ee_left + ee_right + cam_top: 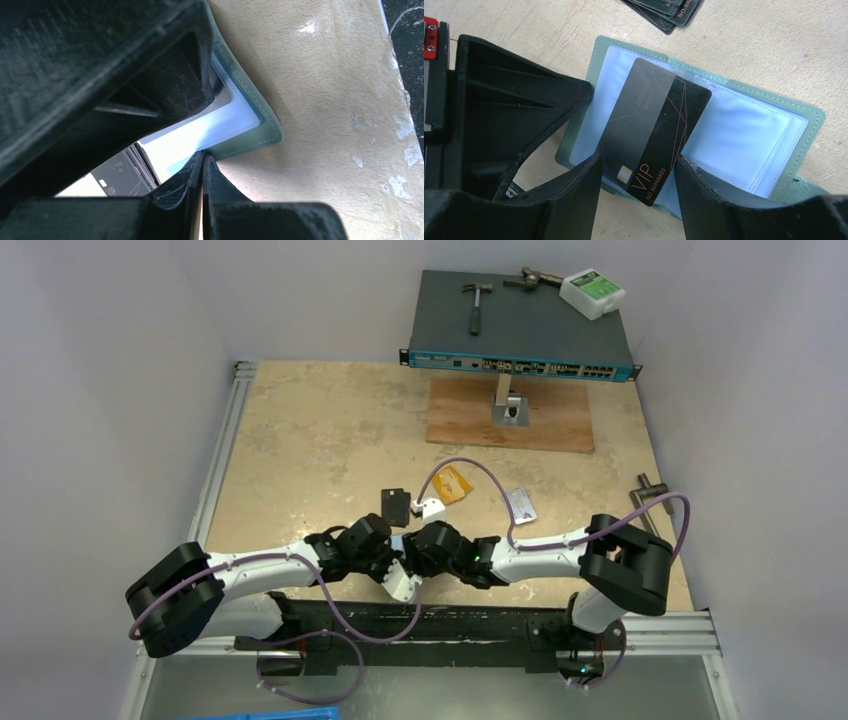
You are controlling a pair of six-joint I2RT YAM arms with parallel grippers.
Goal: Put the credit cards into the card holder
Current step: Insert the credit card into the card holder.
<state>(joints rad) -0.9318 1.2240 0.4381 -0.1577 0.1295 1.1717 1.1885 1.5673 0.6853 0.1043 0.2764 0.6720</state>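
The teal card holder [814, 120] lies open on the table, pale blue lining up. A black card marked VIP [654, 120] lies slanted on it, its left side under a clear pocket. My right gripper [638, 160] is open, one finger on each side of the card's lower end. My left gripper [202, 157] is shut on the card holder's [260, 135] edge. In the top view both grippers [410, 555] meet and hide the holder. An orange card [452, 483] and a silver card [521, 503] lie on the table beyond them.
A stack of dark cards [664, 7] lies just beyond the holder, seen as a black rectangle [397, 505] from above. At the back a network switch [520, 330] carrying hammers and a white box stands over a wooden board [510, 415]. A metal tool [648, 490] lies at right.
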